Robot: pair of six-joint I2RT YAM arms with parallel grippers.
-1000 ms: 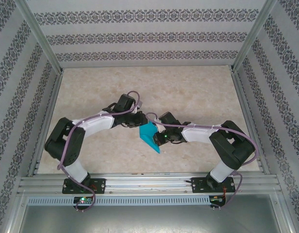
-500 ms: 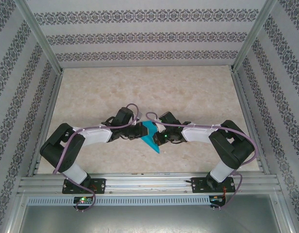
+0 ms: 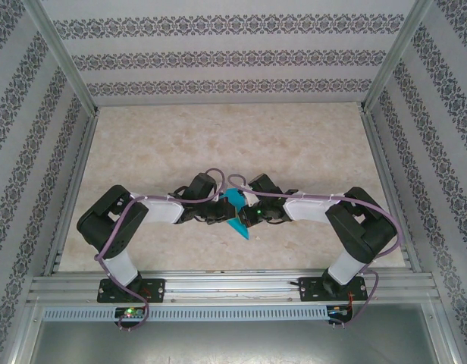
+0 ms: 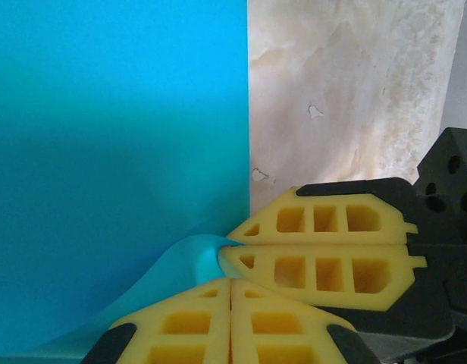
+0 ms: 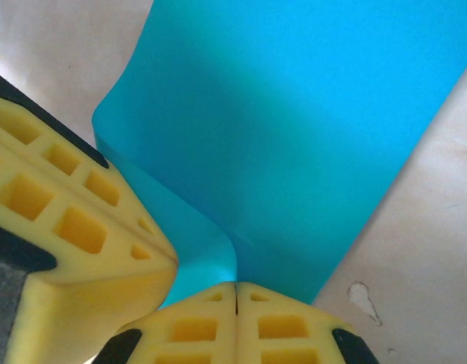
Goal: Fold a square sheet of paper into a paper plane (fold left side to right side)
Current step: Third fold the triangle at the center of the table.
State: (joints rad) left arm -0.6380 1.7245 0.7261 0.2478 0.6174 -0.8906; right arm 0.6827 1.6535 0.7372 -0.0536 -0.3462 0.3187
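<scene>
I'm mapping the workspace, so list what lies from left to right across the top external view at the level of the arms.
Left aluminium frame rail → black-and-white left arm → teal-blue folded sheet of paper → black-and-white right arm → right aluminium frame rail.

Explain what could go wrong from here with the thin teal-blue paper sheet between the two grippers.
The left gripper and right gripper both seem shut on the same spot of the thin teal-blue paper sheet, fingertips almost touching; pulling apart could tear it. The paper bulges there instead of lying flat, so pressing now may set a crooked crease.
</scene>
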